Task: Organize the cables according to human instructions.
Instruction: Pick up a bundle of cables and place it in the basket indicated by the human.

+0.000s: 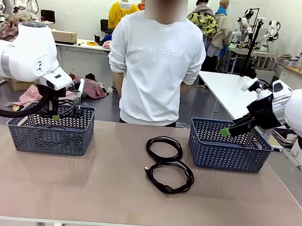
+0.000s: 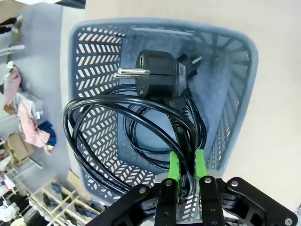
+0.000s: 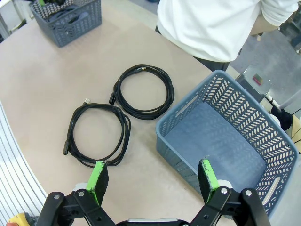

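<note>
The surface (image 1: pixel 108 193) carries two grey-blue baskets. The right basket (image 3: pixel 211 136) shows a bare floor. Over the left basket (image 2: pixel 99 61) hangs a coiled cable (image 2: pixel 157 75), pinched in the closed left hand (image 2: pixel 186 157). A second cable (image 3: pixel 141 115) and a third cable (image 3: pixel 126 129) lie between the baskets. The right hand (image 3: pixel 153 165) gapes wide, holding nothing

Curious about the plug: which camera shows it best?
Left wrist view: the plug is close, prongs clear, over the basket. Front view gives a cable bundle at the left gripper; right wrist view, a far-off tangle.
</note>
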You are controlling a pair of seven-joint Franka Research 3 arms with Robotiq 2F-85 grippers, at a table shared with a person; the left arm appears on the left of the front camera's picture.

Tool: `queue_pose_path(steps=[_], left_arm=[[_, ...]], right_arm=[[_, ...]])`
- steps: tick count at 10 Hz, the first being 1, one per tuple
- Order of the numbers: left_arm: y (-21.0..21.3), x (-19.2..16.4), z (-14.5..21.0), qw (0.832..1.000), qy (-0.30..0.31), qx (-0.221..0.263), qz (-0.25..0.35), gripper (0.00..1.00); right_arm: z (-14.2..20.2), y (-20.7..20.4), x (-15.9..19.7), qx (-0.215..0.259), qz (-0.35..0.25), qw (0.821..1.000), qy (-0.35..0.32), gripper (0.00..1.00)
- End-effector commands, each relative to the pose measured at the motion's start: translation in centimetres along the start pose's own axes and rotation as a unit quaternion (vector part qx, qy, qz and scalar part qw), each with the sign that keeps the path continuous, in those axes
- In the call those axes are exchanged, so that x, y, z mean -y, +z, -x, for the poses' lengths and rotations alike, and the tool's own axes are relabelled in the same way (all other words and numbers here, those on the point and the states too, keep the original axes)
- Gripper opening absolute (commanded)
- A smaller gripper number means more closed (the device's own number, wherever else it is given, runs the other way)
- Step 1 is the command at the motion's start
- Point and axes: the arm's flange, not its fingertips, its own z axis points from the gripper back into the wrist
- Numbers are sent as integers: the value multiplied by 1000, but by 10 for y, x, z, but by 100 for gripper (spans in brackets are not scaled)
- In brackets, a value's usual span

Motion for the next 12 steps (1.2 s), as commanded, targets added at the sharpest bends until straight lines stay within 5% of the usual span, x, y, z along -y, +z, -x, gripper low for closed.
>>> queue_pose_path(steps=[1,3,4,5,6,7,12], left_arm=[[1,-2,3,1000,-4,8,-3,3],[-4,-1,5,1000,-3,5,0,3],[-6,-1,6,1000,-4,6,6,34],[-6,-1,5,1000,-3,5,8,34],[-6,-2,5,1000,-1,4,8,54],[-6,-2,5,1000,1,4,8,36],[-5,-2,6,1000,7,2,22,88]], right_arm=[[0,0,1,4,-3,1000,-3,100],[0,0,1,4,-3,1000,-3,100],[0,0,1,4,-3,1000,-3,100],[0,0,1,4,-3,1000,-3,100],[0,0,1,4,-3,1000,-3,100],[0,0,1,4,-3,1000,-3,100],[0,0,1,4,-3,1000,-3,100]])
